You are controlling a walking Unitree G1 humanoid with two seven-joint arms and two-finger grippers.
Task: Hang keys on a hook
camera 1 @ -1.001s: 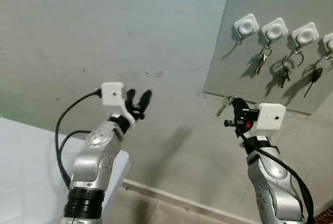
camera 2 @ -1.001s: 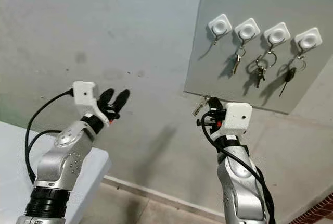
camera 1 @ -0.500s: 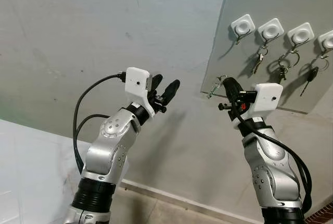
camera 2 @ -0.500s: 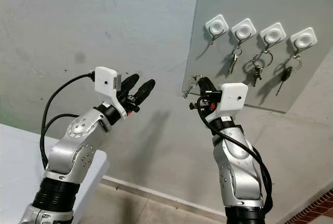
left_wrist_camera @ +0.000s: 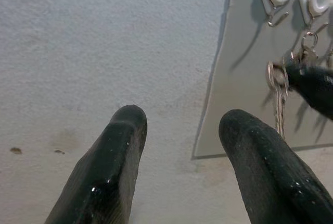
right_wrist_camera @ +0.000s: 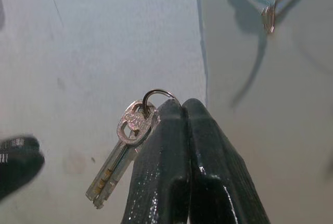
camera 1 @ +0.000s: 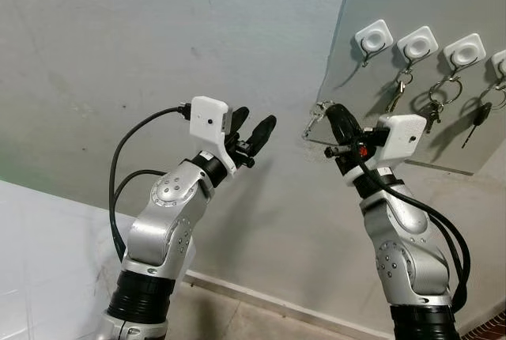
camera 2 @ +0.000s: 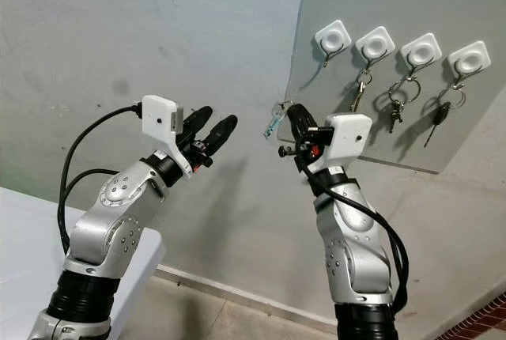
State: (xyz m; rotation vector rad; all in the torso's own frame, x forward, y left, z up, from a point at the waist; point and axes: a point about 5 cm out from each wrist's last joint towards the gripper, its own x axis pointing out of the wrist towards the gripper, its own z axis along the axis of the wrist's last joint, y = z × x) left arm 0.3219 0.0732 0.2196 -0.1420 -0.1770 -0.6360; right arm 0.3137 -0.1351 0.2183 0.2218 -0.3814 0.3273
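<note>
My right gripper (camera 1: 332, 113) is shut on a ring of silver keys (right_wrist_camera: 122, 151), raised before the left edge of a grey board (camera 1: 443, 79) on the wall. The keys (camera 1: 315, 115) dangle from the fingertips, below and left of the leftmost white hook (camera 1: 373, 38), which carries nothing. Three other hooks to its right (camera 1: 417, 43) hold keys (camera 1: 395, 95). My left gripper (camera 1: 254, 130) is open in mid-air left of the keys, fingers (left_wrist_camera: 109, 161) pointing at the wall and the board's edge.
A plain grey wall (camera 1: 158, 55) spans the scene. A white table surface (camera 1: 47, 261) lies at the lower left under my left arm. Bare floor (camera 1: 261, 320) runs along the wall's base.
My right gripper has carried the keys up and to the left, nearer the board's left edge. The left arm rose a second ago and has held about the same place since.
</note>
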